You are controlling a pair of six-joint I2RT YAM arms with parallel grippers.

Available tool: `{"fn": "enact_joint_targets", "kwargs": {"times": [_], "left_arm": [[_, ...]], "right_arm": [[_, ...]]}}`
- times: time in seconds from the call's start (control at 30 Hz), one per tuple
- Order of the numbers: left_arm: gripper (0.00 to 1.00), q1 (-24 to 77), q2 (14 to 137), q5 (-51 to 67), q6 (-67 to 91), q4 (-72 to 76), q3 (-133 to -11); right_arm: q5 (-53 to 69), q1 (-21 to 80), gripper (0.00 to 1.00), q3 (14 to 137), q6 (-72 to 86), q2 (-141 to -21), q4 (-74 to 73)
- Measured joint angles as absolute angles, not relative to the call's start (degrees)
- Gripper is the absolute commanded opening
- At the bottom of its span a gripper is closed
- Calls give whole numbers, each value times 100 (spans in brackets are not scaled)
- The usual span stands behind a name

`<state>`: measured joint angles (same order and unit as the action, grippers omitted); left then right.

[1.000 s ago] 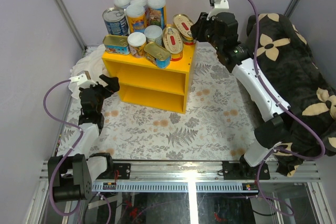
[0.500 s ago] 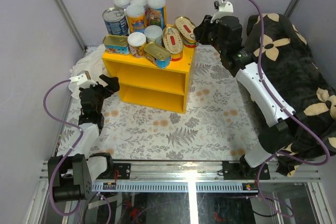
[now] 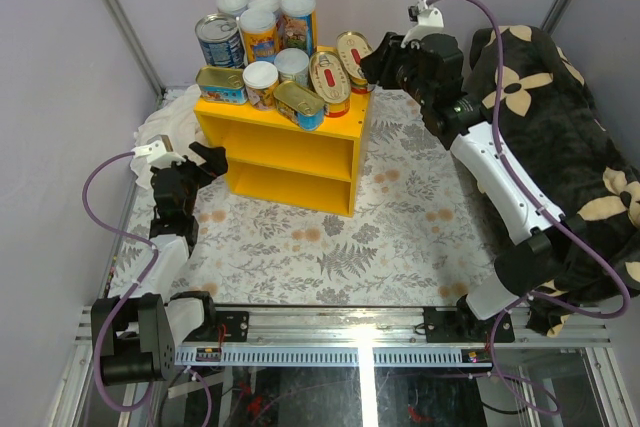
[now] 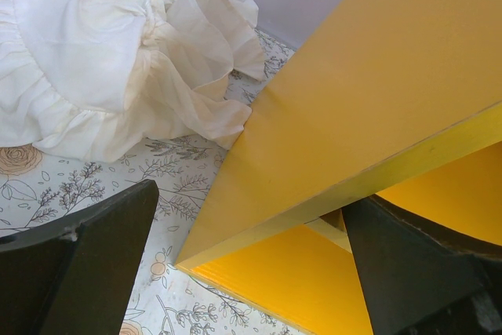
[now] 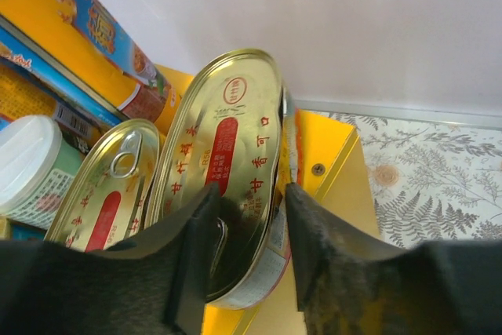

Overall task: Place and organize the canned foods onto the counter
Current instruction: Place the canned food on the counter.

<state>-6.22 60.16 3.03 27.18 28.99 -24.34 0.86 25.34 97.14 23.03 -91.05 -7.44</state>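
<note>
yellow surface (image 3: 345, 125): on floral floor (image 3: 400, 217), mid-back | right tool (image 3: 368, 57): at its top right corner, jaws either side of oval tin (image 5: 223, 154); clamped or slack, cannot tell | left tool (image 4: 249, 198): jaws wide apart, empty, by lower left corner | cans (image 3: 258, 35): crowded on top | oval tin: on edge, leaning on second oval tin (image 3: 328, 75)

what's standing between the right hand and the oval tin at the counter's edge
Nothing visible does. The right hand already straddles the oval tin, which is propped on edge at the yellow counter's right corner, beside another oval tin.
</note>
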Motion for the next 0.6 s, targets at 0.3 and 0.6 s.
{"fn": "enact_joint_targets", "kwargs": {"times": [0.3,0.6], "left_arm": [[100,-622,6016,305,2718,2899,-2434],[100,-622,5970,303,2718,2849,-2434]], "right_arm": [[316,2541,68,9524,2427,-8925,-823],[119,2556,99,9957,2123,-8912,-1435]]}}
